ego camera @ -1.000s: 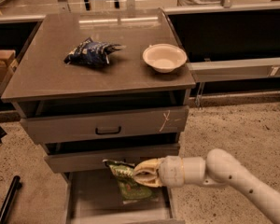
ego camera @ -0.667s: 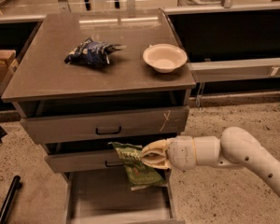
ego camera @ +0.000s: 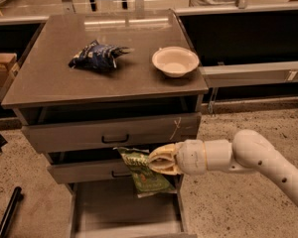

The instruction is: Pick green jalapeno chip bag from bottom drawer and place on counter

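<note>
Where three drawers (ego camera: 114, 133) stand open, one gripper (ego camera: 155, 160) clamps one green bag (ego camera: 143, 175)

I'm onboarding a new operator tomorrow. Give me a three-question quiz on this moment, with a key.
1. True or false: the green jalapeno chip bag lies flat on the floor of the bottom drawer.
2. Multiple choice: what sits on the counter beside the bowl? A) a dark blue snack bag B) a soda can C) a sponge
3. Fill in: the tool, in front of the middle drawer, is shut on the ____.

Key: 1 false, the bag hangs from the tool above the open bottom drawer; 2 A; 3 green jalapeno chip bag.
</note>
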Controlling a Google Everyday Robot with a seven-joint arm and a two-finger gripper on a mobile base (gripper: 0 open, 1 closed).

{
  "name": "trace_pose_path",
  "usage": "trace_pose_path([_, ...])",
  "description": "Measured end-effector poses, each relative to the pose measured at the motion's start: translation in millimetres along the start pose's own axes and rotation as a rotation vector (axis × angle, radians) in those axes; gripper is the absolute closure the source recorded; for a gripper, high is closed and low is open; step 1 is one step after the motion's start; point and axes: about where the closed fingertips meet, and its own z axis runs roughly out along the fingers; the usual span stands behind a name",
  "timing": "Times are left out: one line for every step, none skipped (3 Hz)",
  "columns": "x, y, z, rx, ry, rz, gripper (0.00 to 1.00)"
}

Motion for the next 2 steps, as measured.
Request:
trace_pose_path([-6, -58, -1, 0.002, -0.003, -0.153, 1.00])
trace_pose_path([-37, -158, -33, -0.023, 0.003, -0.352, 1.00])
